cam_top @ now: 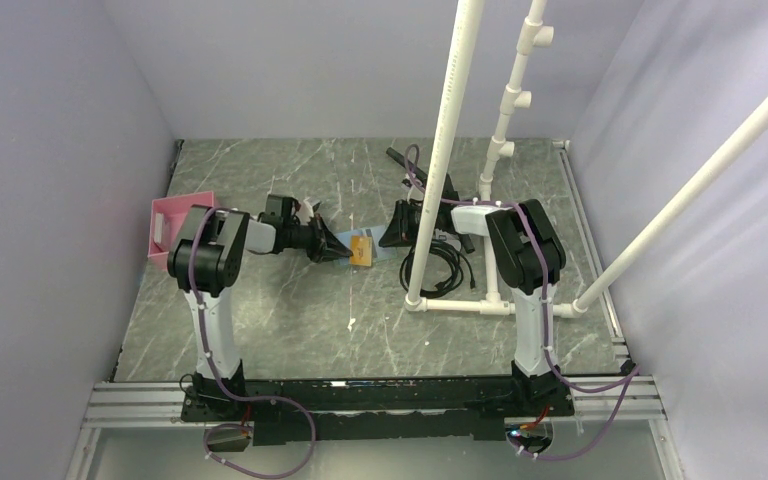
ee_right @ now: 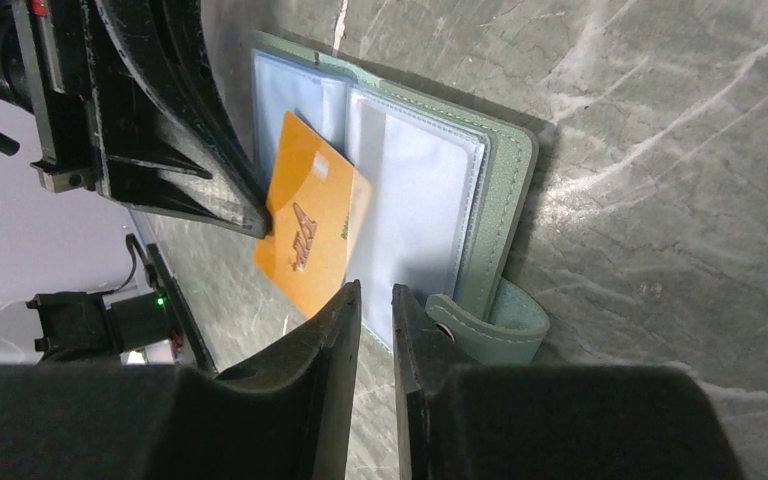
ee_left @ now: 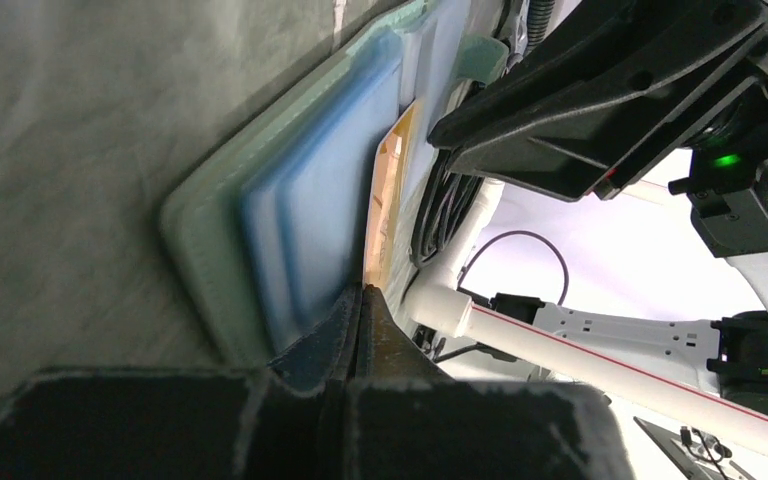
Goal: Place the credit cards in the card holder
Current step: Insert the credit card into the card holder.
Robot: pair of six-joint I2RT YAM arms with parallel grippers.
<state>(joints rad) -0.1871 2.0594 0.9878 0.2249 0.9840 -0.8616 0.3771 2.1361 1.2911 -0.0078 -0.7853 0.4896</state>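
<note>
Presently, at insertion, the left gripper point(ee_left: 363, 295) is clamping the orange credit card point(ee_right: 310, 225) over the open card holder point(ee_right: 505, 190) at the table point(cam_top: 260, 330) middle; the right gripper point(ee_right: 375, 295) is hovering, jaws slightly parted, empty. Next, seemingly, sliding it under a clear sleeve point(ee_right: 420, 190)

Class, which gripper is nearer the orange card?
Left. The left gripper is shut on the edge of the orange card. The right gripper hovers close by its corner, at the tab end of the card holder.
</note>
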